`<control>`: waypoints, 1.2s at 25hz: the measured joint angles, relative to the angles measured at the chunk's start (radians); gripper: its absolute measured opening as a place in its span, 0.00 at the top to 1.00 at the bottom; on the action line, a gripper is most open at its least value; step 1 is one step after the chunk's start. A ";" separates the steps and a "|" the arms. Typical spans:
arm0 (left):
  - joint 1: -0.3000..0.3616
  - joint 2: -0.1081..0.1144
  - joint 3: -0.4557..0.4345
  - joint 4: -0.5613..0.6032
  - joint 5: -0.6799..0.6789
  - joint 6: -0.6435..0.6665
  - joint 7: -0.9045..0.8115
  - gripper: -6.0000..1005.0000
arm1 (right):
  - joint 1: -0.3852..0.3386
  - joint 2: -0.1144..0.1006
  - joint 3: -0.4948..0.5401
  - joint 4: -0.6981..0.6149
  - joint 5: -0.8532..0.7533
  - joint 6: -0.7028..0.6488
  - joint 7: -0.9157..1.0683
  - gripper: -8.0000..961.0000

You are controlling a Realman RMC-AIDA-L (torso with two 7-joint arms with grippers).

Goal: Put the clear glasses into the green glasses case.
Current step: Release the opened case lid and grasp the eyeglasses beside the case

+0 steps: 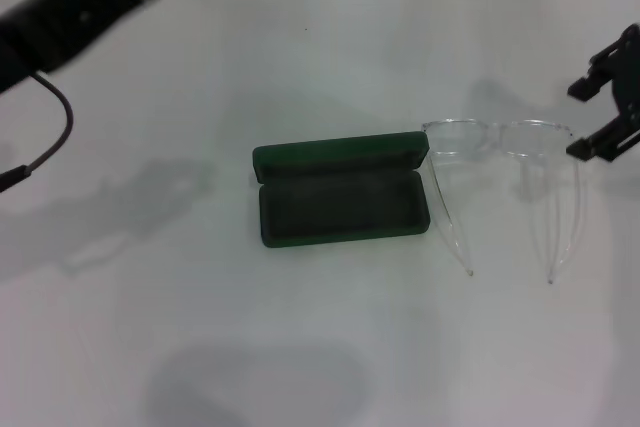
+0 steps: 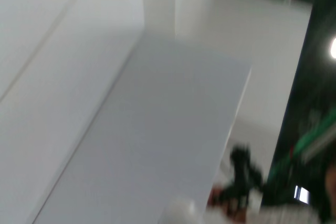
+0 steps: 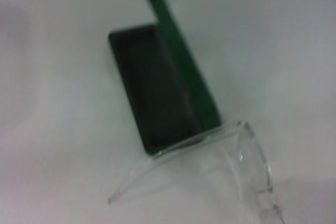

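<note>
**Two arms, glasses outside the case**

Our right gripper [image 1: 606, 107] hovers with jaws spread, holding nothing, just beside the clear glasses [image 1: 500, 142]. These stand on the white table [image 1: 320, 347], arms unfolded, right beside the green glasses case [image 1: 340, 192], which lies open. Our left arm [image 1: 80, 7] sits far off; we cannot tell its grip.

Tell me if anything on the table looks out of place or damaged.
Nothing stands out. The green case lies open and empty, and the clear glasses sit unfolded beside it, arms spread, looking intact. The right gripper hovers near them.
</note>
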 joint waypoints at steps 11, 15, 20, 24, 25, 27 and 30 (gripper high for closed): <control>0.049 -0.020 -0.001 -0.071 -0.067 0.007 0.031 0.71 | 0.048 0.050 -0.085 0.000 -0.105 0.106 -0.011 0.23; 0.053 -0.018 -0.006 -0.072 -0.042 0.004 0.059 0.71 | 0.062 0.054 -0.088 0.031 -0.105 0.154 -0.014 0.23; 0.055 -0.018 -0.006 -0.073 -0.008 -0.020 0.094 0.71 | 0.067 0.071 -0.100 0.107 -0.103 0.259 -0.032 0.24; 0.052 -0.018 -0.006 -0.074 0.013 -0.043 0.109 0.71 | 0.071 0.072 -0.128 0.174 -0.102 0.330 -0.037 0.24; 0.053 -0.018 -0.006 -0.075 0.016 -0.049 0.113 0.71 | 0.074 0.072 -0.130 0.190 -0.102 0.344 -0.037 0.24; 0.055 -0.018 -0.006 -0.075 0.021 -0.063 0.121 0.71 | 0.085 0.072 -0.131 0.224 -0.099 0.363 -0.038 0.24; 0.056 -0.017 -0.007 -0.075 0.031 -0.083 0.129 0.71 | 0.103 0.073 -0.132 0.267 -0.100 0.384 -0.039 0.24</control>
